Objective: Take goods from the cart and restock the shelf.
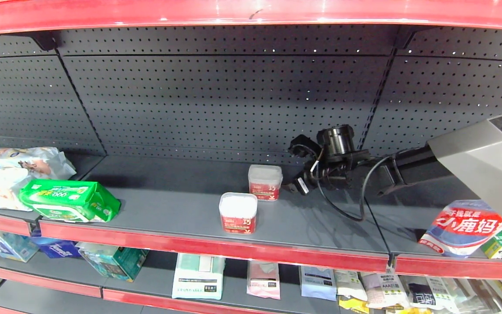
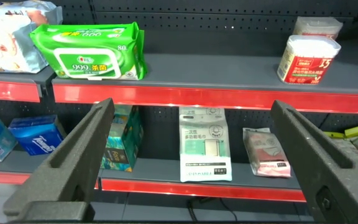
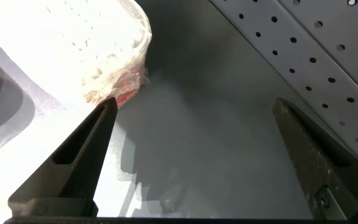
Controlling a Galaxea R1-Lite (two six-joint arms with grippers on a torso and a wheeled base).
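On the middle shelf [image 1: 168, 196], the right hand [image 3: 194, 106] sits low, jaws spread wide with nothing between them, one finger just beside the rear tub [image 1: 265, 181]. And the front tub [image 1: 238, 212] stands nearer the red edge, apart from its twin. Out in front of the shelf, the left hand [image 2: 192, 106] hangs wide open and empty, facing the green wipes pack [image 2: 92, 50].

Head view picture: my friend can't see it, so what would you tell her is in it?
The right pincer is open above a grey shelf, close beside the back tub, one of two small red-labelled tubs; the front tub stands nearer the shelf's red edge. A green wipes pack lies far to the left.
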